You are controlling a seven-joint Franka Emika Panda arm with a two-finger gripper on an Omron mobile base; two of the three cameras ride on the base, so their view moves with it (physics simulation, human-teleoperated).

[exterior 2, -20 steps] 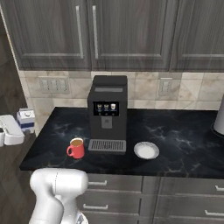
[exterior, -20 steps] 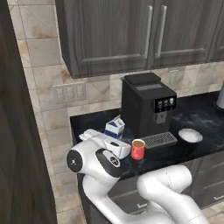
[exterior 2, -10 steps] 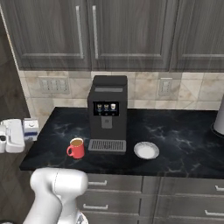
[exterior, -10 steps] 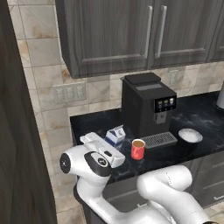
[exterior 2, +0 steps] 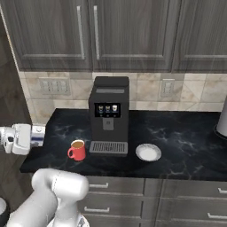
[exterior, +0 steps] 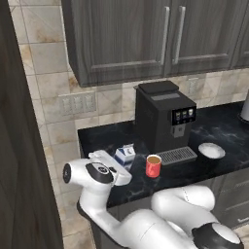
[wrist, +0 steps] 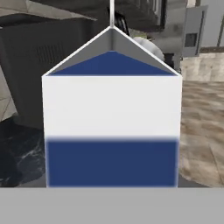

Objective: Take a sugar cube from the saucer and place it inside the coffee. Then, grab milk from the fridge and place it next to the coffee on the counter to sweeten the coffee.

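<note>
Leftward and lower the gripper [exterior: 121, 163] is drifting, jaws clamped on the milk carton [exterior: 125, 154]; dead ahead, releasing early risks tipping it off the counter [exterior: 219, 129] edge.

We see the milk carton [exterior: 125, 154] upright at the black counter's [exterior: 223, 131] left end, left of the red coffee mug [exterior: 153, 166]; the white saucer [exterior: 211, 150] lies beyond.

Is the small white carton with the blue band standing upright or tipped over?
Upright. In the hand view the small white carton with the blue band has its gable peak at the top and vertical sides; in the left base view it is held in the gripper, in the air beside the black marbled counter.
</note>
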